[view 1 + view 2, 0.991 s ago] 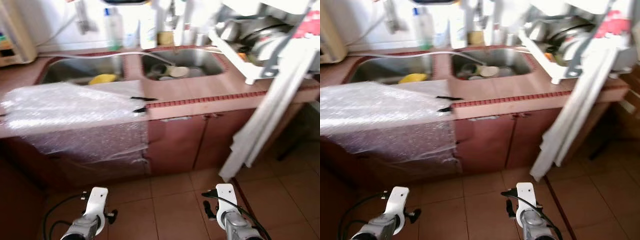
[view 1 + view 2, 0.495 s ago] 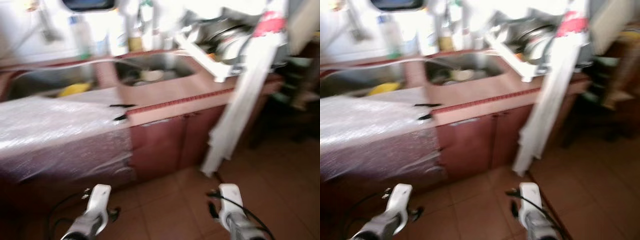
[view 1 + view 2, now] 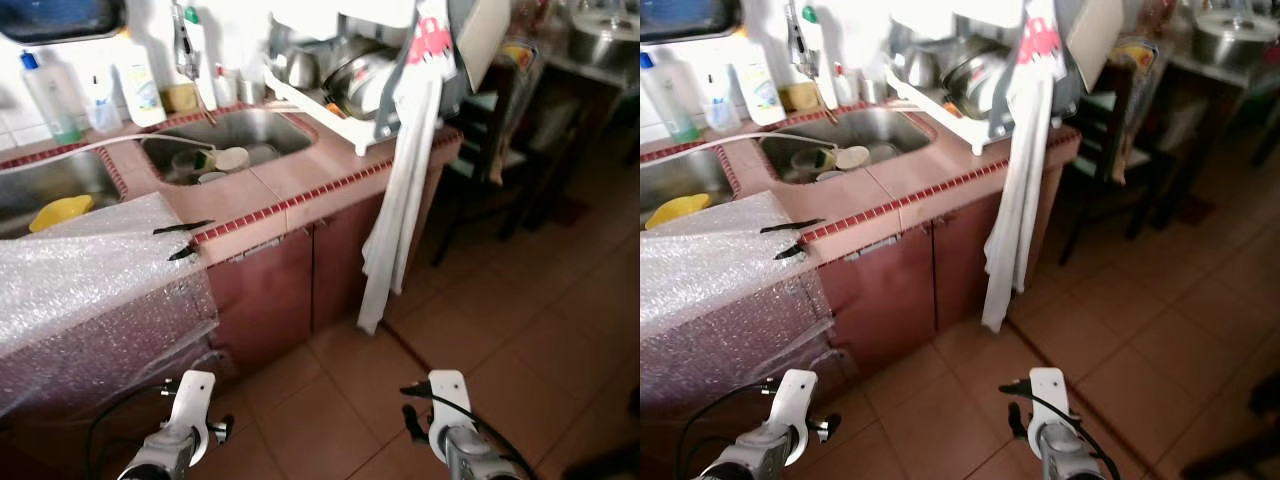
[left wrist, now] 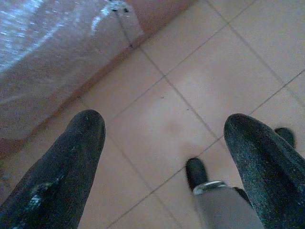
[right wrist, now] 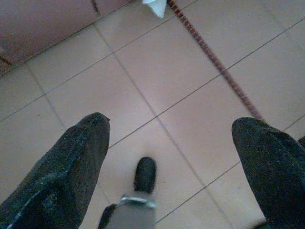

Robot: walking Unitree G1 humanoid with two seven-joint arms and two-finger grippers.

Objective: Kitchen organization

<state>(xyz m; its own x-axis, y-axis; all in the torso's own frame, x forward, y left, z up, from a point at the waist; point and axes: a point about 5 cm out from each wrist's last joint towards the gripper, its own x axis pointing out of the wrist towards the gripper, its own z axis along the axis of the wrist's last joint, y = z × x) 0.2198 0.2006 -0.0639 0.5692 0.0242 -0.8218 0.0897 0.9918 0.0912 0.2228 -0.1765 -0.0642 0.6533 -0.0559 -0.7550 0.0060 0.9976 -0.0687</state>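
The head camera has swung since the earlier frame: the counter (image 3: 300,185) and sink (image 3: 240,135) now sit at 11 o'clock, with more floor tile (image 3: 500,320) exposed at 3 o'clock. Bubble wrap (image 3: 90,290) drapes the counter edge at 9 o'clock. The left pincer (image 4: 164,143) and right pincer (image 5: 171,143) hang low over the floor, both released, fingers spread.

We hold both arms low, forearms forward, wrists level. Our left gripper (image 4: 164,138) hangs idle, fingers (image 4: 62,176) spread wide, nothing between them. Our right gripper (image 5: 169,143) hangs idle likewise, fingers (image 5: 71,167) spread wide, holding nothing. Our two silver wrists show side by side, well apart.
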